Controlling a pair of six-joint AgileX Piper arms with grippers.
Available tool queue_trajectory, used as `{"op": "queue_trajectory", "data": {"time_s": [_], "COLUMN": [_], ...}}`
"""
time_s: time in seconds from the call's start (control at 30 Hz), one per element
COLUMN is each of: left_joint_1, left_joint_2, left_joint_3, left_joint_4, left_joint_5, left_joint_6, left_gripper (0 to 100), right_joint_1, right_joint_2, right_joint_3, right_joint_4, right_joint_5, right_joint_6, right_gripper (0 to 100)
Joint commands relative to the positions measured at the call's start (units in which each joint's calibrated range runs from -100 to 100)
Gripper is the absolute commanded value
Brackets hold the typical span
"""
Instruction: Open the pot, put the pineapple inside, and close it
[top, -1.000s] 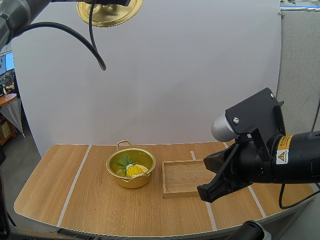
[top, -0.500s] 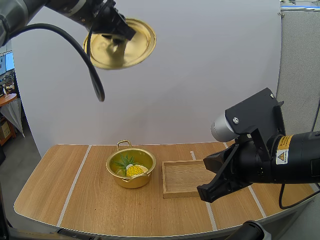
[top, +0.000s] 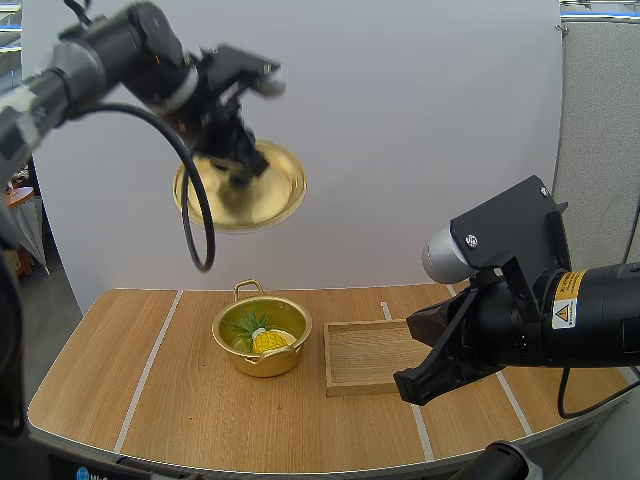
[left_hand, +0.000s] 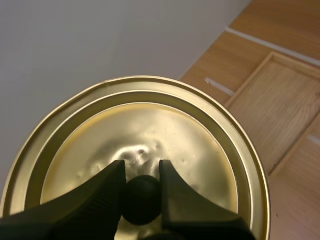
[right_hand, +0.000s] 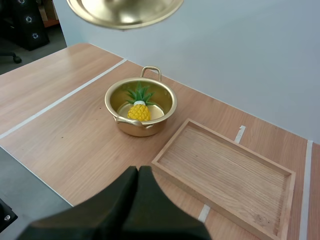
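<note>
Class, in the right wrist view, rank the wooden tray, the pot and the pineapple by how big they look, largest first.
1. wooden tray, largest, though nearest the camera
2. pot
3. pineapple, smallest, inside the pot

My left gripper (top: 238, 172) holds the gold lid (top: 250, 200) tilted, high in the air above the pot (top: 262, 364), which sits on the table (top: 200, 420) with the pineapple (top: 268, 341) inside it. Just right of the pot I see the wooden tray (top: 362, 352), and my right gripper (top: 418, 385) hangs over its near right corner.
</note>
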Motion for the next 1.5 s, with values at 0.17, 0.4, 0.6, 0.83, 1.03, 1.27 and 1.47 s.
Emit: {"op": "queue_trajectory", "data": {"time_s": [0.17,0.4,0.6,0.83,1.03,1.27,1.47], "left_joint_1": [-0.08,-0.08,2.05,4.65,4.71,4.71,4.71], "left_joint_2": [5.8,9.6,14.2,17.8,19.3,22.0,22.8], "left_joint_3": [10.0,17.1,18.4,18.4,18.4,18.4,18.4], "left_joint_4": [-0.4,-4.0,-12.1,-12.9,-14.1,-15.2,-16.8], "left_joint_5": [-4.4,-18.3,-21.8,-21.5,-21.3,-22.0,-22.5], "left_joint_6": [3.6,7.6,12.5,15.9,17.2,17.7,19.0], "left_gripper": [0,0,0,0,0,0,0], "right_joint_1": [-0.2,-0.2,-0.2,-0.2,-0.2,-0.2,-0.2], "right_joint_2": [-0.6,-0.6,-0.6,-0.6,-0.6,-0.6,-0.6], "right_joint_3": [0.1,0.1,0.1,0.1,0.1,0.1,0.1], "right_joint_4": [0.0,0.0,0.0,0.0,0.0,0.0,0.0], "right_joint_5": [0.0,0.0,0.0,0.0,0.0,0.0,0.0], "right_joint_6": [0.1,0.1,0.1,0.1,0.1,0.1,0.1], "right_gripper": [0,0,0,0,0,0,0]}}
